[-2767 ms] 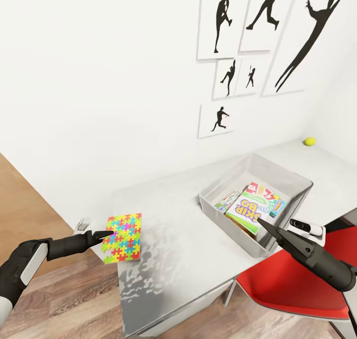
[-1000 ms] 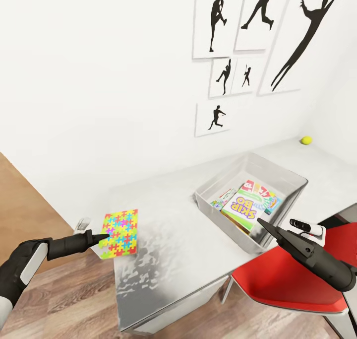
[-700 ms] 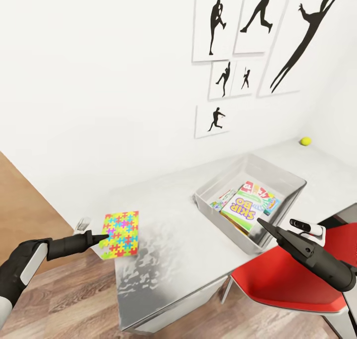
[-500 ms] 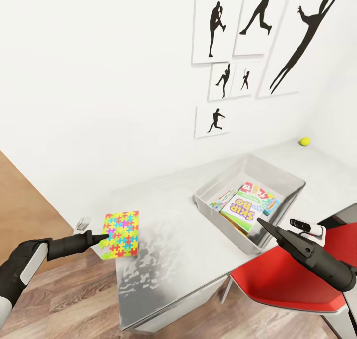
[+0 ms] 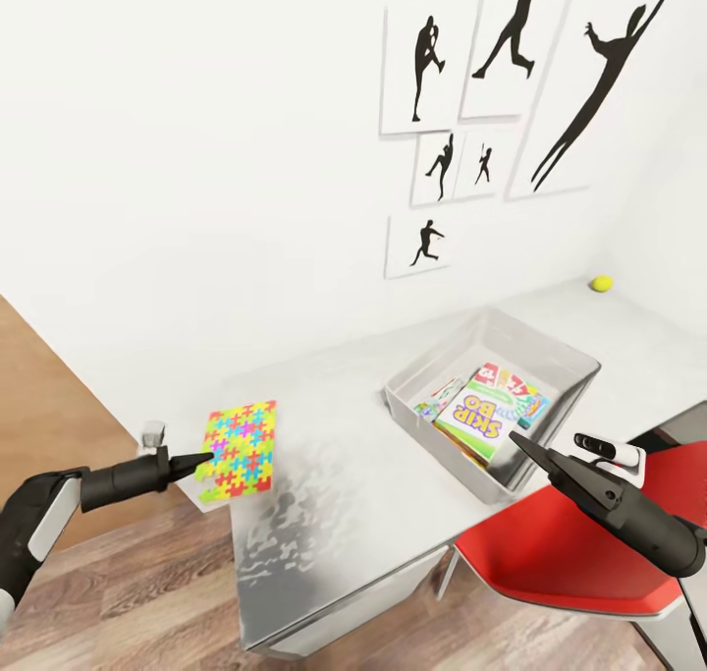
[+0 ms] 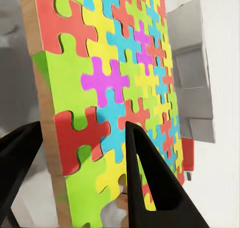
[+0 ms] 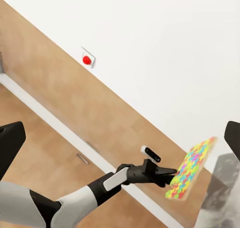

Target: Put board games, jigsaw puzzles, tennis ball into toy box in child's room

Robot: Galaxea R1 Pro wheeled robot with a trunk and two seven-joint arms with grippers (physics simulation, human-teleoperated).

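Bright jigsaw puzzle (image 5: pixel 240 452) pinched in left hand (image 5: pixel 203 460), right hand (image 5: pixel 517 441) unclear, beside toy box (image 5: pixel 428 435)

Head looks down; wrists close and far share jigsaw puzzle (image 6: pixel 115 103).

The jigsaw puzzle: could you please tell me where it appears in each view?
Head view: jigsaw puzzle at lower left, over the table's left end.
Left wrist view: jigsaw puzzle close up, between the jaws.
Right wrist view: jigsaw puzzle at lower right.
Shared landmark: the left gripper clamping its edge.
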